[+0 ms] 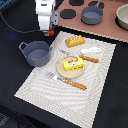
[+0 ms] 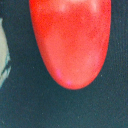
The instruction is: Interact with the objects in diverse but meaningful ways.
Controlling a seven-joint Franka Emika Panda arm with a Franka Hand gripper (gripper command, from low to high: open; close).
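- Nearest the exterior camera, the striped placemat (image 1: 65,75) lies on the dark surface (image 1: 112,95), with a wooden-handled fork (image 1: 67,81) at its near side.
- Just beyond, at the mat's middle, the yellow butter block (image 1: 73,63) sits on a small round plate (image 1: 64,68), and a wooden-handled knife (image 1: 85,57) lies at about 1 o'clock from it.
- At 9 o'clock from the plate stands the grey-blue two-handled pot (image 1: 36,53), overlapping the mat's edge.
- Farther back on the mat, the golden bread loaf (image 1: 75,41) lies at 12 o'clock from the plate, with the small white piece (image 1: 91,50) at 4 o'clock from the loaf.
- Beyond the pot, at about 1 o'clock from it, the gripper (image 1: 49,32) hangs low over the dark surface, just off the mat's far corner.
- Right at its tip shows a spot of red, which I judge to be the red tomato (image 2: 70,40); the wrist view is filled by it, so it sits directly under or between the jaws.
- I cannot tell whether the jaws pinch the tomato or stand spread beside it, since neither view shows the fingers clearly.
- In my judgement the coming move turns on that: the tomato lies straight below the wrist, its rounded length running along the wrist picture's vertical, with the pot the nearest container at 7 o'clock.
- Farthest away, a second grey pan (image 1: 92,14) rests on a pinkish board (image 1: 107,25).
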